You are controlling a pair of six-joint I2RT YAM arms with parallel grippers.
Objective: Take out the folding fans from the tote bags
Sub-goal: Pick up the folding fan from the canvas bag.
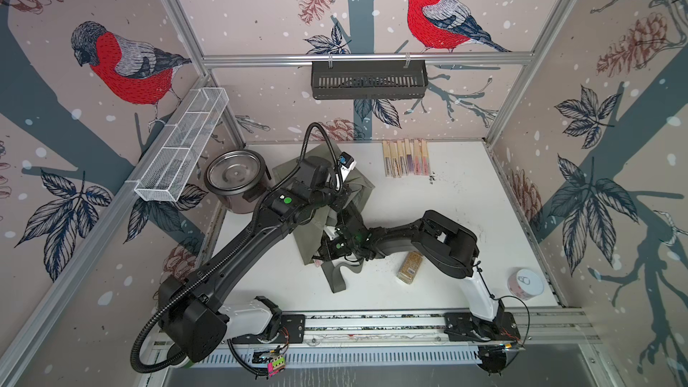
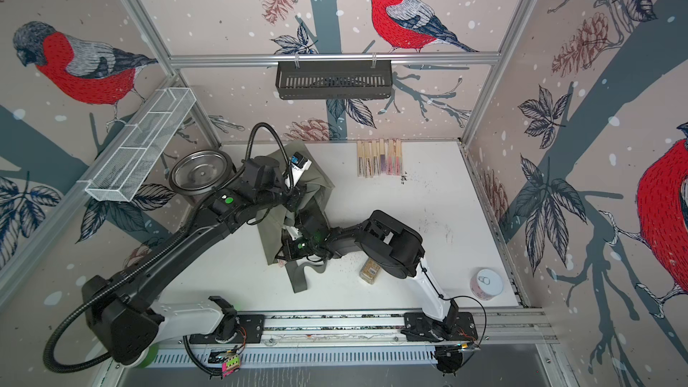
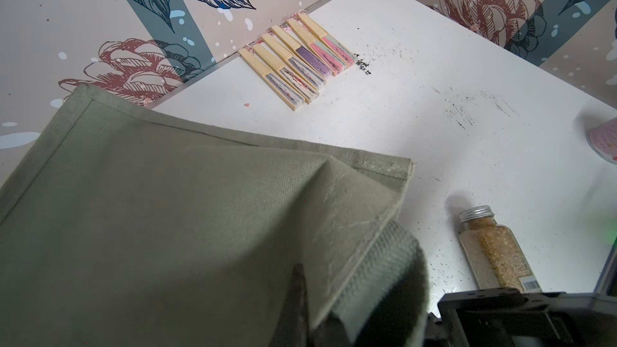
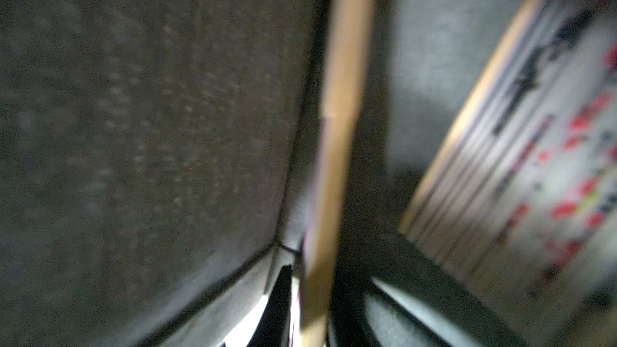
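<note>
Several closed fans (image 1: 405, 158) lie parallel, bamboo ends toward the tabletop's far edge; left gripper (image 3: 312, 297) pinches bag (image 3: 167, 211), right gripper (image 4: 314, 295) unclear.

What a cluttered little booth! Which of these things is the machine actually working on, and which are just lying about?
Part of the job: olive tote bag; row of fans laid out; fans inside the bag.
Just lying about: steel pot; spice jar; pink tin; white wire basket; black wall rack.

Both top views looked down over the whole worktop (image 1: 465, 217); the closer left wrist view shared the far folding fans (image 3: 297, 61).
</note>
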